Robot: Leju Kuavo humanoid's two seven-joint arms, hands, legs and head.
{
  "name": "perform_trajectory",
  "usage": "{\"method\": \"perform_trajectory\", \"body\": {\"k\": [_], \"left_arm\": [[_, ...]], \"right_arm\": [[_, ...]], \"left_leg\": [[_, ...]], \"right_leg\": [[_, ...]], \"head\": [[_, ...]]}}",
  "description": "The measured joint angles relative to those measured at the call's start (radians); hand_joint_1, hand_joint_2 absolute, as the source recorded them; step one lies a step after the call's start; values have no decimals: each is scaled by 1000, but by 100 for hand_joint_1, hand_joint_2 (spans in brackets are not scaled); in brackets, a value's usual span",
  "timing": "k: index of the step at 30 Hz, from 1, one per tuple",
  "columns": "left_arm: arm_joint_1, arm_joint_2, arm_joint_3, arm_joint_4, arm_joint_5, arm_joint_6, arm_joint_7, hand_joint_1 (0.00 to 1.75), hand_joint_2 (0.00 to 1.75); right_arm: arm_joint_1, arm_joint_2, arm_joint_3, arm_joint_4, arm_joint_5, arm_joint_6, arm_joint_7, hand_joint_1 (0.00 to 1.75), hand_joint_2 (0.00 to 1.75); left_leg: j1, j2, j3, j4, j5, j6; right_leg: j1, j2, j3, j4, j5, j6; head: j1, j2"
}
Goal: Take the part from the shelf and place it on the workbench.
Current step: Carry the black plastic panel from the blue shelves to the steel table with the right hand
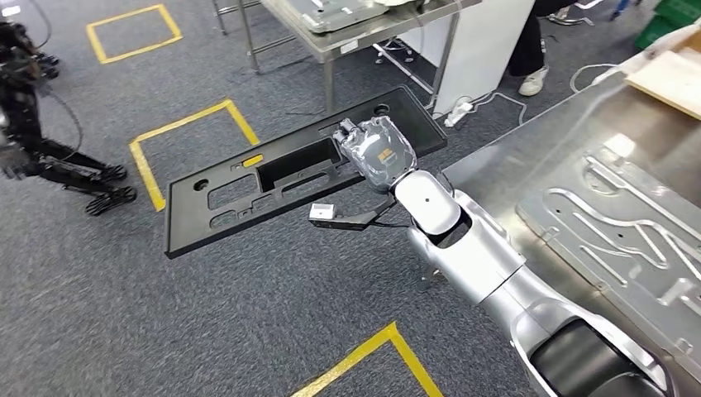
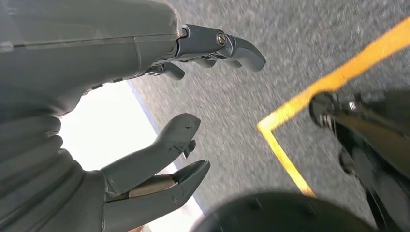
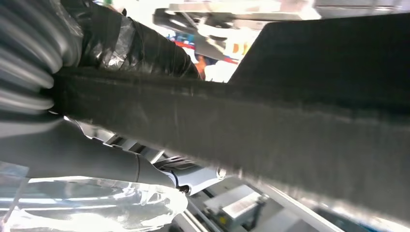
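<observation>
head view, right hand (image 1: 379, 153) grips the long black part (image 1: 248, 186) up over the grey carpet (image 1: 124, 322), workbench (image 1: 529, 153) just beside that arm, left hand (image 2: 145, 121) fingers spread, holding nothing

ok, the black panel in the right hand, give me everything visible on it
The black panel is a long, flat, matte plastic-looking plate with one large rectangular opening, several smaller cutouts, round holes near the corners and a small slot with yellow floor tape showing through. It is held roughly level in the air above grey carpet, left of the metal workbench, not touching it. The right hand grips its near long edge; nothing else touches it.
</observation>
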Motion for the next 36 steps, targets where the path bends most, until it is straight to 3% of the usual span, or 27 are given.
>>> {"method": "perform_trajectory", "body": {"k": [1, 2, 4, 5, 7, 8, 9, 11, 13, 15, 16, 17, 18, 20, 22, 24, 26, 28, 30, 31, 32, 33, 35, 36], "left_arm": [[0, 0, 0, 0, 0, 0, 0, 0, 175], [1, 1, 0, 0, 0, 0, 0, 0, 175], [1, 2, 0, 0, -1, 0, 1, 0, 175], [2, 3, 0, 0, -1, 0, 1, 0, 175], [2, 4, 0, 0, -1, -1, 2, 0, 175], [1, 4, 0, 0, -1, -2, 2, 0, 175], [-1, 4, 0, 0, -1, -2, 3, 0, 175], [-2, 3, 0, 0, -1, -3, 3, 0, 175], [0, 3, 0, 0, -1, -3, 3, 0, 175], [1, 4, 0, 0, -1, -3, 3, 0, 175], [1, 4, 0, 0, -1, -3, 3, 0, 175], [0, 4, 0, 0, -1, -3, 3, 0, 175], [-1, 4, 0, 0, -1, -3, 3, 0, 175], [-1, 4, 0, 0, -1, -4, 3, 0, 175], [-1, 3, 0, 0, -2, -3, 3, 0, 175], [-3, 4, 0, 0, -2, -3, 3, 0, 175], [-4, 4, 0, 0, -2, -3, 3, 0, 175], [-1, 4, 0, 0, -1, -3, 3, 0, 175], [2, 4, 0, 0, 0, -2, 3, 0, 175], [3, 4, 0, 0, 0, -1, 3, 0, 175], [3, 4, 0, 0, 1, 0, 3, 0, 175], [4, 4, 0, 0, 3, 1, 3, 0, 175], [5, 5, 0, 0, 7, 2, 3, 0, 175], [5, 5, 0, 0, 9, 2, 4, 0, 175]], "right_arm": [[-6, -1, -3, 7, 1, 3, 1, 175, 175], [-12, -2, -7, 13, 2, 6, 2, 175, 175], [-26, -7, -20, 25, 3, 10, 7, 175, 175], [-33, -8, -29, 31, 4, 10, 10, 175, 175], [-45, -14, -47, 43, 6, 11, 16, 175, 175], [-48, -18, -54, 48, 7, 11, 17, 175, 175], [-50, -23, -61, 52, 8, 11, 18, 175, 175], [-58, -31, -72, 59, 9, 11, 18, 175, 175], [-64, -34, -77, 64, 9, 11, 18, 175, 175], [-64, -34, -79, 70, 9, 11, 18, 175, 175], [-64, -34, -79, 73, 9, 11, 18, 175, 175], [-64, -34, -80, 75, 9, 11, 18, 175, 175], [-64, -34, -81, 77, 9, 11, 18, 175, 175], [-69, -35, -84, 79, 9, 12, 19, 175, 175], [-75, -36, -88, 83, 9, 12, 22, 175, 175], [-76, -42, -93, 89, 9, 12, 25, 175, 175], [-75, -51, -98, 95, 10, 11, 30, 175, 175], [-74, -57, -101, 101, 10, 10, 33, 175, 175], [-66, -62, -102, 107, 10, 7, 35, 175, 175], [-60, -66, -102, 111, 10, 4, 35, 175, 175], [-54, -72, -104, 114, 10, 1, 35, 175, 175], [-47, -80, -107, 117, 10, -2, 35, 175, 175], [-38, -97, -117, 121, 10, -11, 35, 175, 175], [-33, -107, -123, 121, 9, -16, 36, 175, 175]], "left_leg": [[0, -2, -8, 3, 16, 1], [0, -4, 1, -31, 50, 2], [2, -39, 51, -161, 127, 7], [3, -58, 72, -212, 148, 9], [1, -77, 89, -252, 154, 14], [0, -68, 90, -256, 155, 18], [1, -57, 91, -260, 158, 23], [3, -35, 94, -271, 164, 39], [2, -11, 95, -275, 165, 48], [0, 14, 96, -274, 163, 50], [0, 26, 97, -274, 161, 50], [1, 37, 99, -274, 159, 50], [0, 47, 102, -274, 157, 48], [-3, 65, 109, -273, 151, 41], [-7, 82, 114, -274, 146, 32], [-8, 97, 118, -272, 139, 21], [-5, 65, 109, -235, 111, 12], [-2, 13, 65, -131, 55, 8], [-2, -1, 6, -16, 15, 7], [-2, -2, -10, 6, 20, 7], [-1, -4, -9, -10, 45, 8], [0, -11, 9, -63, 86, 9], [4, -48, 58, -190, 146, 13], [5, -64, 74, -229, 158, 15]], "right_leg": [[0, 15, 1, 2, 0, 0], [0, 28, 2, 4, -1, 1], [-2, 55, 0, 11, -5, 7], [-3, 67, -4, 17, -7, 12], [-6, 89, -14, 21, -5, 24], [-8, 99, -17, 20, -2, 30], [-8, 97, -19, 21, -3, 35], [-4, 53, -39, 60, -32, 45], [-4, -2, -92, 172, -91, 53], [-10, -17, -146, 280, -126, 59], [-12, -20, -152, 289, -116, 61], [-14, -25, -137, 257, -89, 62], [-15, -37, -104, 191, -51, 60], [-6, -77, -36, 58, -2, 51], [6, -93, -15, 11, 2, 40], [5, -71, -15, 5, 5, 31], [-2, -51, -9, -2, 9, 19], [-6, -30, -7, -5, 12, 10], [-5, -4, -7, -2, 12, 7], [-5, 10, -7, -1, 11, 7], [-6, 24, -7, 2, 10, 9], [-7, 38, -7, 6, 8, 11], [-9, 63, -12, 16, 4, 19], [-9, 74, -17, 20, 4, 25]], "head": [[0, 0], [0, 0], [0, 0], [0, 0], [0, 0], [0, 0], [0, 0], [2, 0], [5, 0], [4, 0], [4, 0], [4, 0], [4, 0], [4, 0], [4, 0], [4, 0], [4, 0], [3, 0], [3, 0], [3, 0], [3, 0], [3, 0], [3, 0], [3, 0]]}}
